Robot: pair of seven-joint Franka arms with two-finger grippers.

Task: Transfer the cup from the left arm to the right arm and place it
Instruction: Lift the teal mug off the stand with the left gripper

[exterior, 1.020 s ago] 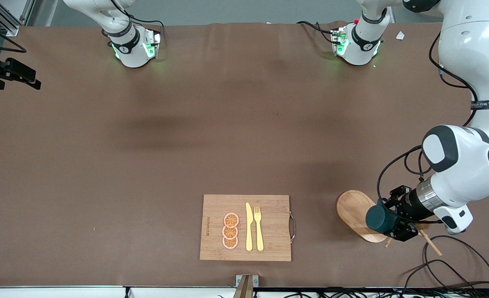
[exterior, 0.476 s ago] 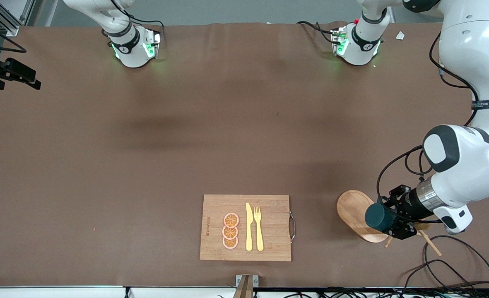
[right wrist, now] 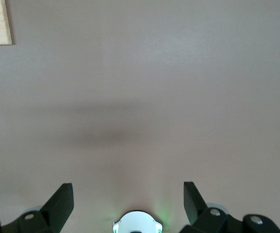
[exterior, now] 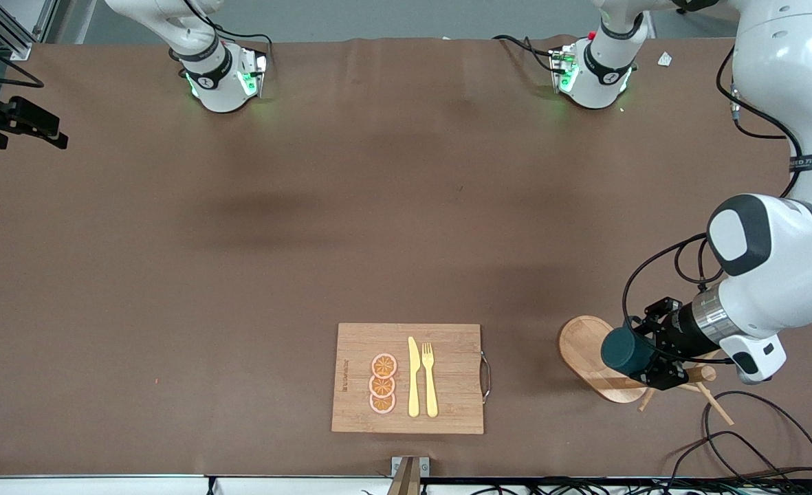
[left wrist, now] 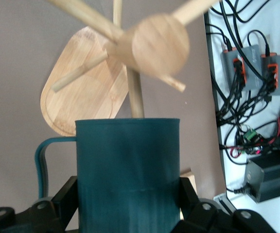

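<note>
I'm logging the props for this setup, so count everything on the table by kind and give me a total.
cup: 1
cutting board: 1
orange slices: 3
knife: 1
fork: 1
wooden cup rack: 1
Total: 8

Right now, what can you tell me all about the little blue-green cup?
The cup is a small dark teal mug with straight sides and a thin loop handle sticking out from one side. Its surface looks matte and smooth. The left gripper is shut on it, one black finger pressing each side. It hangs in the air over the oval wooden base of a peg stand, toward the left arm's end of the table. Its inside is hidden.
</note>
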